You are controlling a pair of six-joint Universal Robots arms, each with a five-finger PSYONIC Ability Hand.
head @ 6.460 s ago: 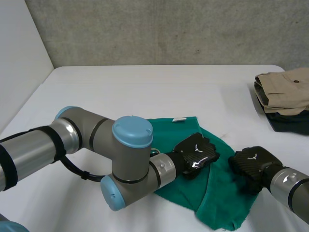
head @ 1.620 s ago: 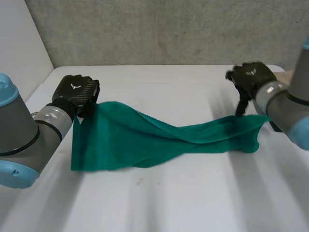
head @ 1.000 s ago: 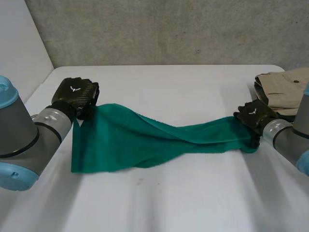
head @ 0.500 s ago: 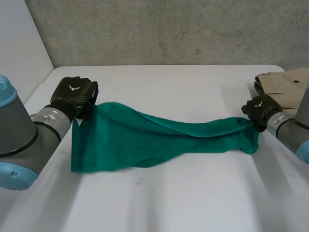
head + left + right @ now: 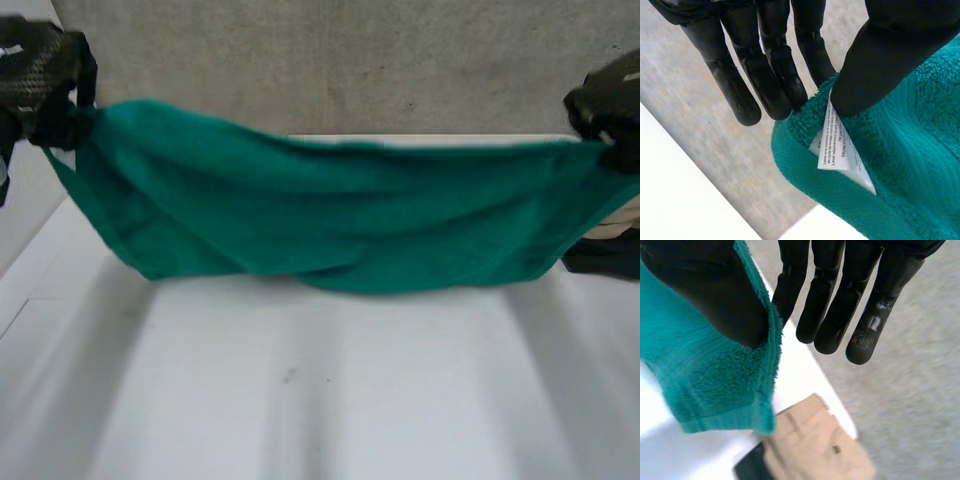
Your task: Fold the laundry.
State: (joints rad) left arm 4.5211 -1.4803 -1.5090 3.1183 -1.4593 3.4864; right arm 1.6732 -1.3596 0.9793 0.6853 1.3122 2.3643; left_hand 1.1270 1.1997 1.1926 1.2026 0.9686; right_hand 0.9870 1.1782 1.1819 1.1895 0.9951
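The green towel hangs in the air, spread between your two hands. Its upper edge runs left to right above the tabletop and the rest drops like a curtain. Your left hand pinches the upper left corner: in the left wrist view the thumb presses the terry against the fingers, just beside the white care label. Your right hand pinches the upper right corner the same way, thumb on one face and fingers behind the edge. Each grip takes only a little cloth, so I judge a jerk could pull a corner free.

In the head view the left corner sits higher than the right, and the lower edge sags most near the middle. It hangs clear of the tabletop. Before laying the towel down, level the hands and draw them slightly apart until the upper edge is straight and the sides hang equal. Then let the bottom edge meet the tabletop first and carry the held edge over it, slowly, so the halves line up.

Mind the right side. A folded beige garment on a dark one lies near that corner, so set the towel down to the left of the pile.
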